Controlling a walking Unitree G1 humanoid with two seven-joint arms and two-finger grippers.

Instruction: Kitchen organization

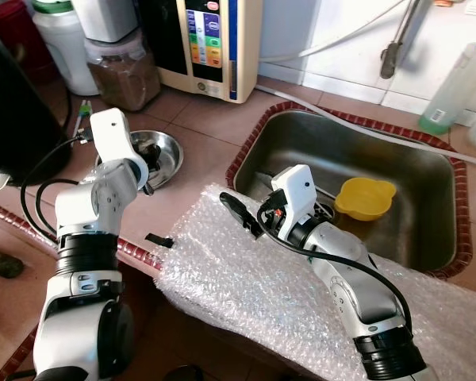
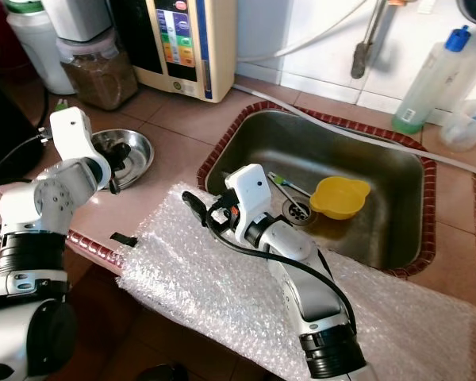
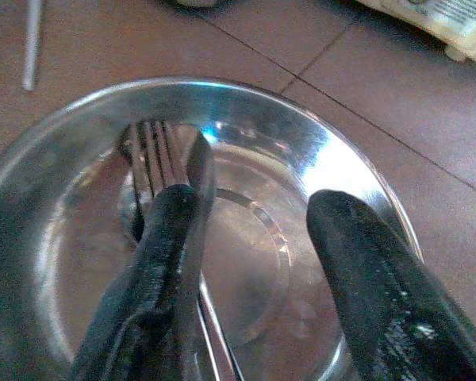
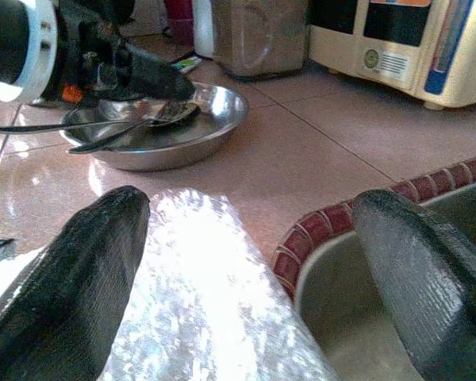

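A round steel plate (image 1: 168, 151) sits on the brown tiled counter left of the sink, holding a fork (image 3: 153, 152) and a spoon (image 4: 171, 113). My left gripper (image 3: 254, 208) hovers open just above the plate, one finger lying over the fork's neck, the other over the plate's bare side. My right gripper (image 1: 236, 209) is open and holds nothing. It hangs low over the corner of a bubble wrap sheet (image 1: 246, 286) beside the sink's red-tiled rim, pointing toward the plate. A yellow bowl (image 1: 365, 198) lies in the steel sink (image 1: 428, 171).
A cream water purifier (image 1: 210, 44), a brown-filled jar (image 1: 123, 71) and a white container stand at the counter's back. A green-tinted bottle (image 1: 456, 83) stands behind the sink. A utensil (image 2: 284, 185) lies near the drain. A small black piece (image 1: 159, 240) rests at the counter edge.
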